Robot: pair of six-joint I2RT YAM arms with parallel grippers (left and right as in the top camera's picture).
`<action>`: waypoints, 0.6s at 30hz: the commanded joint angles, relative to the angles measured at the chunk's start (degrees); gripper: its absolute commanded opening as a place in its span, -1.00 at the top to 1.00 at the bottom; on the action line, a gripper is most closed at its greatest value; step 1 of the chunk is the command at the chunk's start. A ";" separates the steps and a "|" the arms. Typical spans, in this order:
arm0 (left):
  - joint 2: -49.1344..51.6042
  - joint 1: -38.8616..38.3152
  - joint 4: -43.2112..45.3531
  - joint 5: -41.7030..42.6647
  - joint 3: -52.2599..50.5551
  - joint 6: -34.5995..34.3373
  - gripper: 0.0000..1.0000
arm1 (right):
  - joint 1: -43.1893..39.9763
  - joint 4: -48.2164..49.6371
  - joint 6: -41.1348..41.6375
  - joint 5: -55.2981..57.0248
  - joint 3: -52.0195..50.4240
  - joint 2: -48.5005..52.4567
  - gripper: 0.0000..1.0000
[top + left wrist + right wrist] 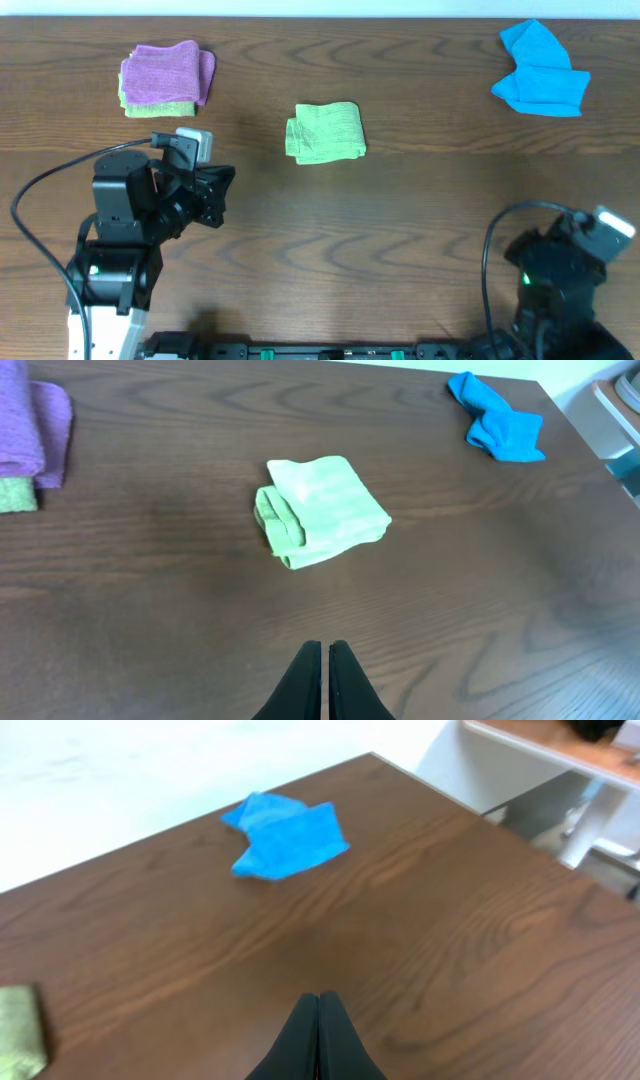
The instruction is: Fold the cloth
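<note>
From overhead, the table (420, 250) carries four cloths in three spots, and two arms stand at its near edge, the left arm (130, 215) and the right arm (560, 270). The cloth (326, 132) lies alone around the table's middle, toward the far edge. It is lime green and folded into a compact, roughly square packet with its layers bunched along one side. A purple cloth (165, 73) sits folded on top of a second green cloth (160, 107) near the table's far left corner. A blue cloth (540, 72) lies crumpled near the far right corner. In the left wrist view, the left gripper (326, 652) hangs over bare table (150, 610) with its fingers pressed together and nothing between them. The cloth (322, 510) is ahead of it and well apart, its thicker folded edge toward the purple cloth (35, 420). The blue cloth (498, 422) is near the table's far corner. In the right wrist view, the right gripper (319, 1008) is also shut on nothing above the table (450, 940). One blue cloth (285, 835) lies ahead near the far edge. A sliver of the cloth (18, 1030) shows at the frame's left border.
</note>
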 commanded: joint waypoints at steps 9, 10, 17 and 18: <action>1.40 -0.31 1.36 0.22 -0.07 0.59 0.88 | -22.84 7.37 -11.89 -12.63 -0.31 1.46 0.98; 1.40 -0.31 1.40 0.22 -0.07 0.59 0.88 | -27.47 8.63 -13.40 -16.92 -0.31 1.46 0.98; 1.42 -0.55 1.53 0.20 -0.07 0.00 0.88 | -40.76 12.68 -21.73 -37.13 -0.44 2.75 0.97; 1.51 -0.70 1.75 0.22 -0.07 -0.02 0.88 | -39.41 12.79 -21.92 -37.11 -0.46 3.50 0.97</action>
